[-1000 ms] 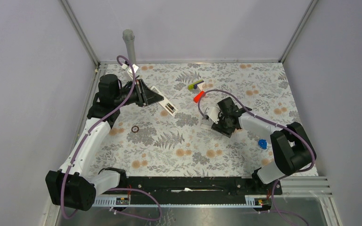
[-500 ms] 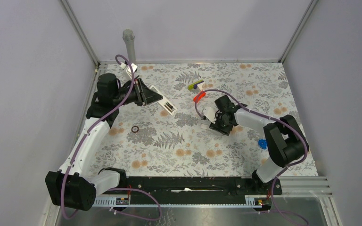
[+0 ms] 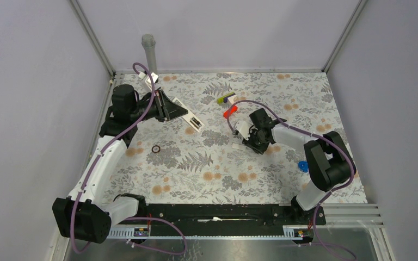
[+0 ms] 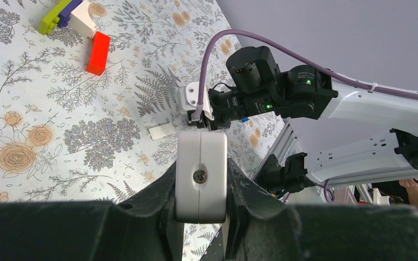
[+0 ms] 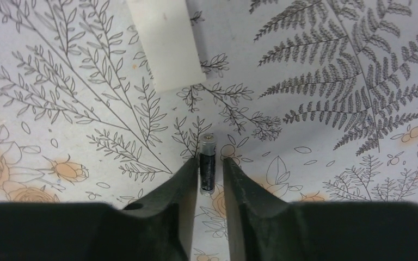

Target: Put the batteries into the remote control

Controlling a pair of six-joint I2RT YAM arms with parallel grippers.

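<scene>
My left gripper (image 3: pixel 170 110) is shut on the white remote control (image 3: pixel 189 118) and holds it above the table's back left. In the left wrist view the remote's end (image 4: pixel 201 176) sits clamped between the fingers. My right gripper (image 3: pixel 252 142) is down at the table right of centre. In the right wrist view one small dark battery (image 5: pixel 207 163) lies on the cloth between my fingertips. The left finger touches it and a thin gap shows at the right one, so the jaws stand narrowly open. The second battery is in the remote's open compartment.
A small flat white piece (image 5: pixel 163 43) lies just beyond the battery. A red block (image 3: pixel 229 112) and a green-and-purple piece (image 3: pixel 226 98) lie behind my right gripper. A blue piece (image 3: pixel 303 166) lies at the right, a dark ring (image 3: pixel 155 149) at the left, and a grey post (image 3: pixel 148 49) at the back left.
My right gripper has shifted a little left and toward the back, down at the table. My left gripper with the remote has barely moved.
</scene>
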